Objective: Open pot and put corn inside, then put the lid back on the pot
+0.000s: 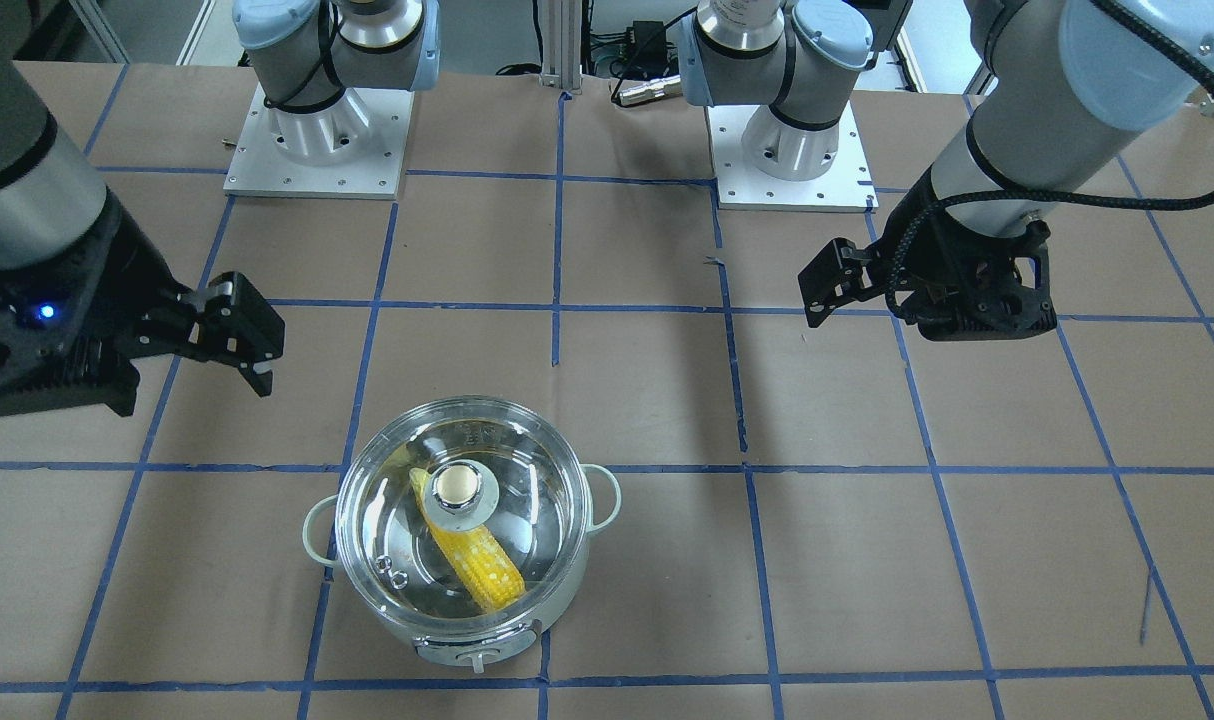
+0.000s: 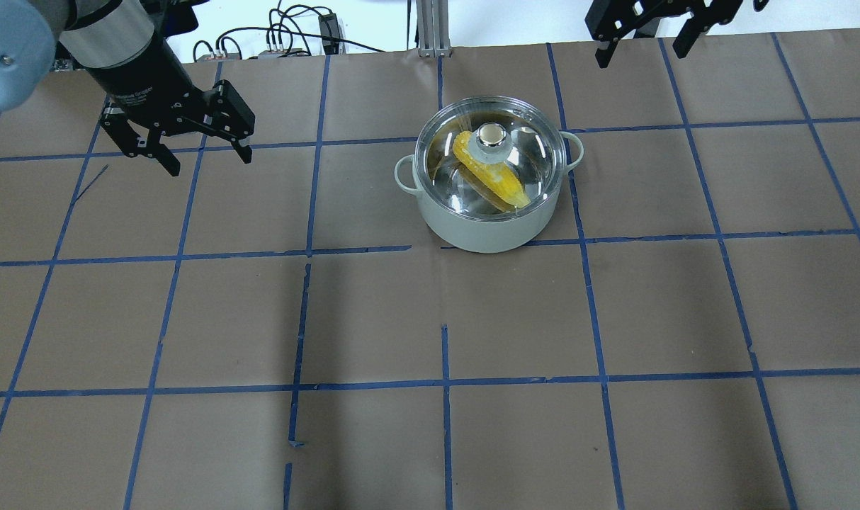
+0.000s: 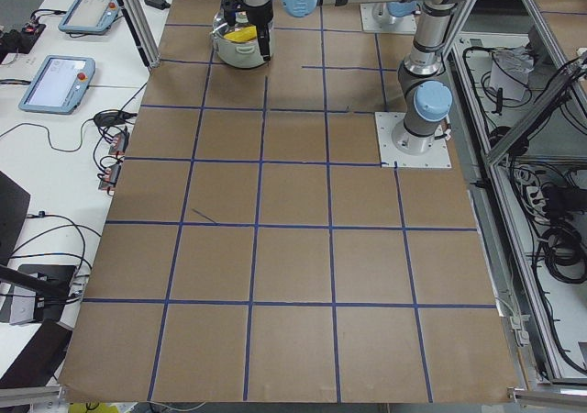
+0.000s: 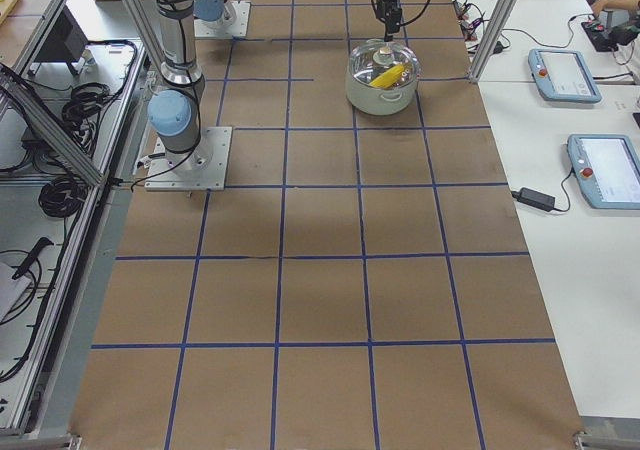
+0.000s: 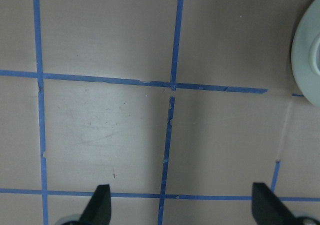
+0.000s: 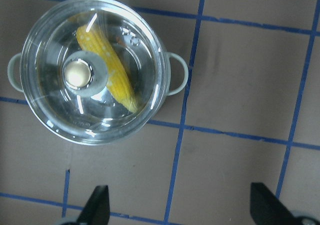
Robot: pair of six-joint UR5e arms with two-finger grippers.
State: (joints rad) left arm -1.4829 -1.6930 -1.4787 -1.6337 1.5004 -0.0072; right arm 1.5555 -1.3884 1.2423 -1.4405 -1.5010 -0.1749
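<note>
The left gripper (image 2: 208, 159) hangs above the table (image 2: 373, 319) with its two fingers spread wide and nothing between them. Its wrist camera shows both fingertips (image 5: 100, 205) far apart over bare brown paper and blue tape lines (image 5: 167, 150), with only a sliver of the pot's pale side at the right edge. It sits well apart from the pot, out toward the robot's left.

The right gripper (image 2: 641, 57) is likewise spread open and empty (its own wrist view shows the two fingertips (image 6: 98, 204) wide apart at the bottom corners). It hovers near the far edge of the table, off to the robot's right of the pot and not touching it.

Between the two arms stands the pot (image 2: 483, 227), upright on the paper, close to a crossing of tape lines. Its two loop handles (image 2: 404, 173) stick out to either side, and the small front knob (image 1: 477, 660) faces the operators' side. The lid (image 2: 536, 152) sits flat on the pot's rim and covers the whole opening, its beige knob (image 2: 491, 134) at the centre. Through the glass, the corn (image 2: 497, 180) lies slantwise inside the pot, passing partly under the lid's knob.
</note>
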